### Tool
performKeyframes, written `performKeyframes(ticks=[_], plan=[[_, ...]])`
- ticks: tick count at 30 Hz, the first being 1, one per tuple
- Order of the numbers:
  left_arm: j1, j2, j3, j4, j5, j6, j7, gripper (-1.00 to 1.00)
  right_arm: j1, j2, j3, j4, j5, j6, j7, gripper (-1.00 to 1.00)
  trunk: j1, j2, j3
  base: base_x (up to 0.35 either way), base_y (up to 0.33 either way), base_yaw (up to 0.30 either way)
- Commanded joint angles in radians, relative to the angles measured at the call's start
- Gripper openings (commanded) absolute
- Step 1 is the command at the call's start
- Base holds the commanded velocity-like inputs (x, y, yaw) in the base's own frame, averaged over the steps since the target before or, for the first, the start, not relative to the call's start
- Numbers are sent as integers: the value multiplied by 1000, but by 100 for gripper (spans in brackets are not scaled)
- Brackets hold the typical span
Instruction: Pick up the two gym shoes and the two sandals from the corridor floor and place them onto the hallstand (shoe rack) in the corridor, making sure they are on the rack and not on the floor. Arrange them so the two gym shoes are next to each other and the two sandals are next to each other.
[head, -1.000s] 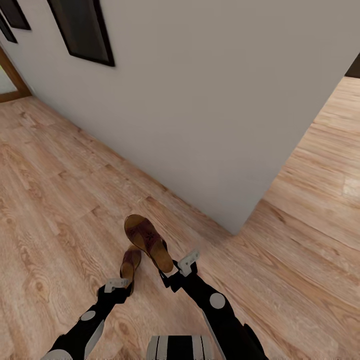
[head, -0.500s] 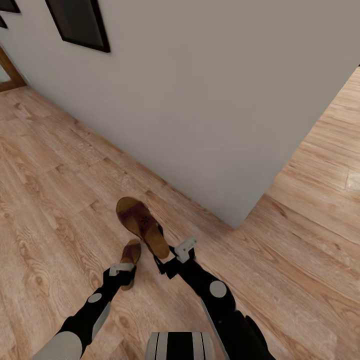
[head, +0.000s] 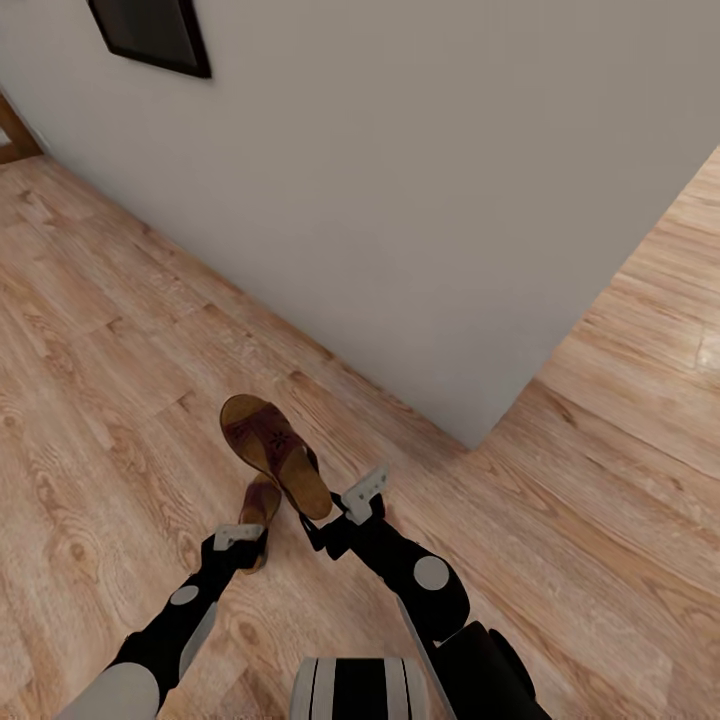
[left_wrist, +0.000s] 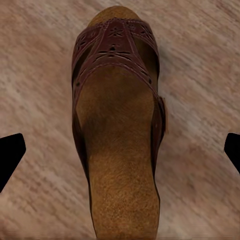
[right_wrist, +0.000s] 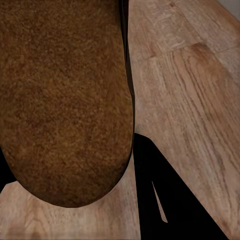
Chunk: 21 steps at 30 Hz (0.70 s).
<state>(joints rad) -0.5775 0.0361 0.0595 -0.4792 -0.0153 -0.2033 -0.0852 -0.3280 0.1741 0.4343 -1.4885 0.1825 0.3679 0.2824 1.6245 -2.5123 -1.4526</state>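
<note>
Head view: two sandals show, one to each arm, with one dark frame (head: 150, 35) on the grey wall (head: 420, 200) and wood floor (head: 90, 330) all round. The right pincer (head: 335, 510) carries the larger-looking sandal (head: 275, 452) by its heel end, toe pointing away toward the wall, lifted above the floor. The second sandal (head: 258, 510) sits just beyond the left pincer (head: 238, 540), partly hidden by it and lying lower and nearer the robot than the first. In the left wrist view that sandal (left_wrist: 117, 135) lies lengthwise between the two dark fingertips (left_wrist: 10, 157), which stand wide apart at the picture's edges with floor visible on both sides of the sole; whether they touch it I cannot tell. In the right wrist view the footbed (right_wrist: 65, 100) fills most of the frame, with a dark finger (right_wrist: 165, 200) tight against its edge, closed on the sandal. Against the picture from a second ago, the camera has shifted: the wall's frames have slid up and partly out of view, and arms and sandals sit a little further left.
</note>
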Motion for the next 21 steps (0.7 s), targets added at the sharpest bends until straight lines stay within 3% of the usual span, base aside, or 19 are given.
performKeyframes(ticks=[1,14,18,21], plan=[[0,-1,6,1,-2,-3,-8,100,0,0,-1,-2,6,6,4,-100,0,-1,-5,0,0,0],[3,-1,6,1,-2,-4,-8,100,0,0,-2,-12,-1,6,4,-100,6,-4,-66,0,0,0],[6,-1,6,1,-2,-5,-8,100,0,0,-2,-12,-64,6,3,-100,8,-4,-88,0,0,0],[6,-1,6,1,-2,-5,-8,100,0,0,-3,-13,-82,5,3,-100,9,-5,-104,0,0,0]])
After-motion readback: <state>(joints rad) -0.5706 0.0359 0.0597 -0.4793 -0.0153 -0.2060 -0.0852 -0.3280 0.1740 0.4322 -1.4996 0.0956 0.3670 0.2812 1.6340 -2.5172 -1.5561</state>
